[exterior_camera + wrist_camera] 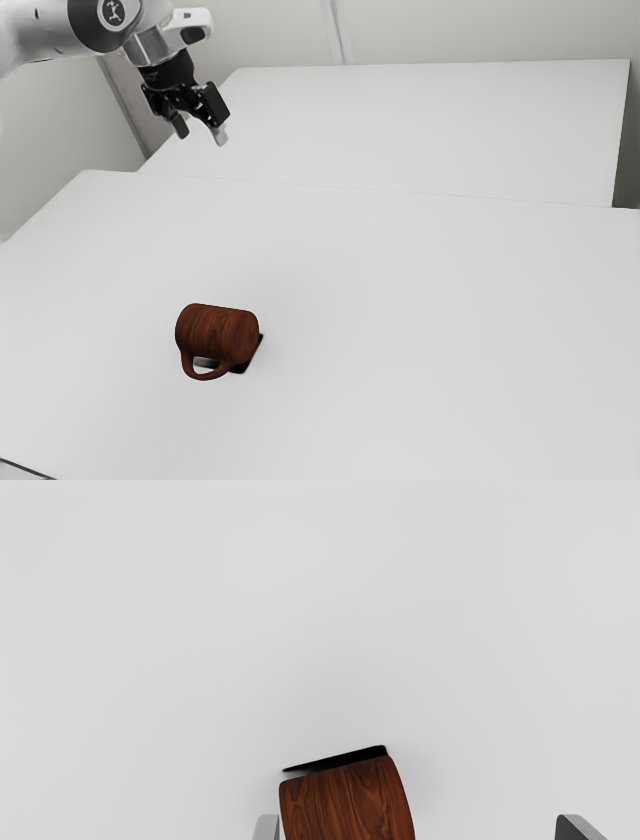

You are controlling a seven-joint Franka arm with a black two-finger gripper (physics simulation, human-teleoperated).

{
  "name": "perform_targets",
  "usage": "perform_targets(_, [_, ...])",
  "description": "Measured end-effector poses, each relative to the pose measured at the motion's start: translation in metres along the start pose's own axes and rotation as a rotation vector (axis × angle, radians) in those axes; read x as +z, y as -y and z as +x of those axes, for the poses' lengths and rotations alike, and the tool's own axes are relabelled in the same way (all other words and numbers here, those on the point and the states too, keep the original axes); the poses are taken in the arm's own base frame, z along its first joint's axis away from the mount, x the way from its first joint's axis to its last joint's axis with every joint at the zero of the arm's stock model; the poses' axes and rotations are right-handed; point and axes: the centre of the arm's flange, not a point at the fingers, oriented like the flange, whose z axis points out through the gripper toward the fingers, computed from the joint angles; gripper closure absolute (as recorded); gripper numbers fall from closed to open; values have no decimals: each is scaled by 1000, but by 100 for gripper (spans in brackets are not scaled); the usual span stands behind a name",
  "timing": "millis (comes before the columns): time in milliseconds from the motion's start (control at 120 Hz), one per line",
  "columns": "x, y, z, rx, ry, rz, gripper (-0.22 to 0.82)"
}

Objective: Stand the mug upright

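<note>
**Wood-grained mug (218,333) lies on its side on a white table (420,320)**

The tabletop is smooth, matte and plain; beyond its far edge spreads another flat white surface (420,120), backed by pale grey walls (480,25). The mug, reddish brown with dark streaks, has a rounded barrel, its looped handle (206,376) toward the near side. A flat black object sticks out from under one end. High at the exterior view's far left hangs the black gripper (200,134), jaws apart and empty.
</note>
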Motion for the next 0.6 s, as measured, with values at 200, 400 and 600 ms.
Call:
perform_targets(200, [1,0,1,15,-6,0,0])
perform_targets(400, [25,6,-7,0,30,-55,0])
perform_targets(600, [51,65,-48,-145,59,-291,0])
